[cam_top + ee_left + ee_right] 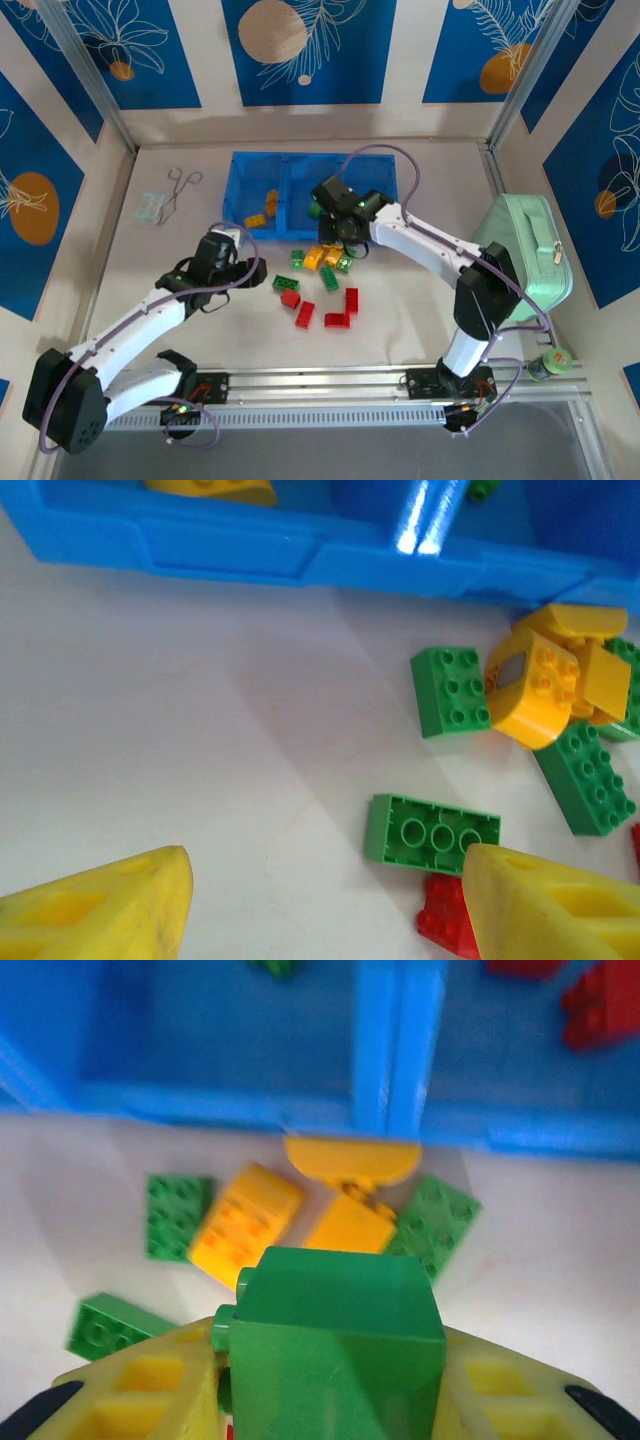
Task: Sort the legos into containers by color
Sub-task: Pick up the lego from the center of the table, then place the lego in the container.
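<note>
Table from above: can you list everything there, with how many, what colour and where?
Translucent blue plastic three-compartment tray: one, blue, far middle.
Yellow plastic bricks in tray: two, left compartment.
Green brick in tray: one, middle compartment.
Red bricks in tray: at least two, right compartment.
Loose studded bricks: about eleven; red, green, yellow; before the tray.
Mint-green zippered case: one, right side.
Metal forceps: one, silver, far left.
Clear packet: one, beside forceps.
Small green round item: one, near right corner.
Left pincer: open, beside loose bricks.
Right pincer: shut on a green plastic brick.
</note>
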You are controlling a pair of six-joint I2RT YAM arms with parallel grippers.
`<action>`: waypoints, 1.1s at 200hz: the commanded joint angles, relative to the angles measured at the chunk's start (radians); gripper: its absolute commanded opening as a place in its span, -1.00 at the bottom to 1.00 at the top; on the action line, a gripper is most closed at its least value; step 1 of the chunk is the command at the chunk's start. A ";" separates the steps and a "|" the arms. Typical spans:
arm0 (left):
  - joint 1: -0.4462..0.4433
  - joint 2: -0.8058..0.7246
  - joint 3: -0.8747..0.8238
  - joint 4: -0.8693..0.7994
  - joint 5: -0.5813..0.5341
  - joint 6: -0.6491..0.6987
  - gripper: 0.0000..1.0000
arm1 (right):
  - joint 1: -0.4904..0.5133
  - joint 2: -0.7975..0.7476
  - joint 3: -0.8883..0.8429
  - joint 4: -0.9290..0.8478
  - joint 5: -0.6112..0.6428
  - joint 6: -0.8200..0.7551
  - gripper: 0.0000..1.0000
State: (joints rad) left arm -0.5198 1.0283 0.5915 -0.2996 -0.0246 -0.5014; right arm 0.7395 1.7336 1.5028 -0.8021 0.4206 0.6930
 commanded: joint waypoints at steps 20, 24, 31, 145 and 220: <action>-0.060 -0.006 -0.039 -0.004 -0.019 -0.041 0.43 | -0.046 0.222 0.247 -0.067 -0.044 -0.125 -0.27; -0.064 -0.009 -0.041 -0.005 -0.021 -0.043 0.43 | -0.049 0.242 0.274 -0.072 -0.045 -0.131 -0.27; -0.071 -0.013 -0.045 -0.004 -0.024 -0.046 0.44 | -0.054 0.276 0.312 -0.080 -0.042 -0.141 -0.27; -0.118 0.000 -0.058 0.025 -0.019 -0.062 0.44 | -0.112 0.663 0.844 -0.228 -0.066 -0.179 -0.02; -0.163 0.038 -0.042 0.078 0.002 -0.039 0.46 | -0.082 0.445 0.617 -0.124 -0.024 -0.162 0.31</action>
State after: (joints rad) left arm -0.6651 1.0409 0.5335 -0.2626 -0.0341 -0.5514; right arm 0.6350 2.3390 2.2456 -0.9821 0.3767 0.5232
